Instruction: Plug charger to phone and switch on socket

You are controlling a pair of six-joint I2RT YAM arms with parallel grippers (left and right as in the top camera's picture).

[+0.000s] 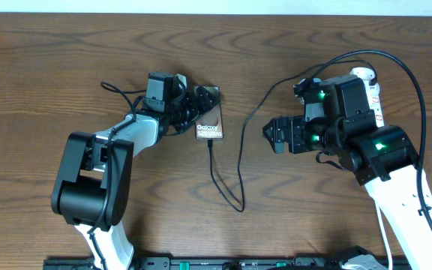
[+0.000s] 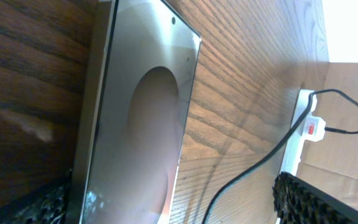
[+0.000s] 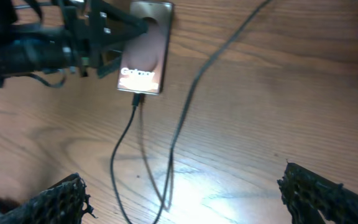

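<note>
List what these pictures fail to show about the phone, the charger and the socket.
- Overhead: the right arm covers most of the socket; in the left wrist view its switch is too small to read as on or off.
- Right wrist view is blurred and overhead too small, so whether the charger plug sits fully in the phone is unclear.
- Left wrist view: the phone's bottom port is cut off by the lower edge.

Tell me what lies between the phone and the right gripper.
Between phone and right gripper, only the charger cable crosses the bare table; the overhead view shows it.
</note>
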